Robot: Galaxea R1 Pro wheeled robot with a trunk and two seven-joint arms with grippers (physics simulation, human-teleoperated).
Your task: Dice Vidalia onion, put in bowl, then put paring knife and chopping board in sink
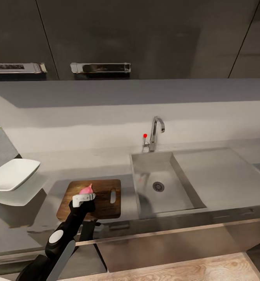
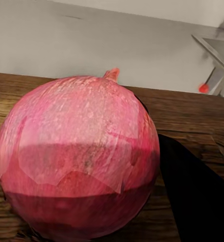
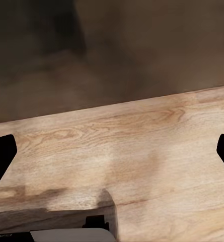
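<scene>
The Vidalia onion (image 1: 86,190), pink-skinned with its tip upward, sits over the chopping board (image 1: 102,201), held by the left gripper (image 1: 84,198). In the left wrist view the onion (image 2: 79,156) lies between two dark fingers (image 2: 192,191) that press against its flanks, so the jaws appear closed on it, about as wide as the bulb. Whether it already rests on the wood or hangs just above it cannot be told.

Risk: a round bulb is likely to roll once released; a release while tilted or off the surface could send it across the board toward the sink (image 1: 161,183), which lies just beside the board's slotted end, or off the front edge of the countertop (image 1: 223,175).

The paring knife cannot be made out on the board or the counter. The bowl (image 1: 13,173) stands well apart on the far side from the sink, the faucet (image 1: 156,132) behind the basin.

The right gripper (image 3: 112,151) hangs over wooden flooring (image 3: 117,141), its fingers (image 3: 1,156) spread wide and holding nothing. Nothing stands between the onion and the board.
</scene>
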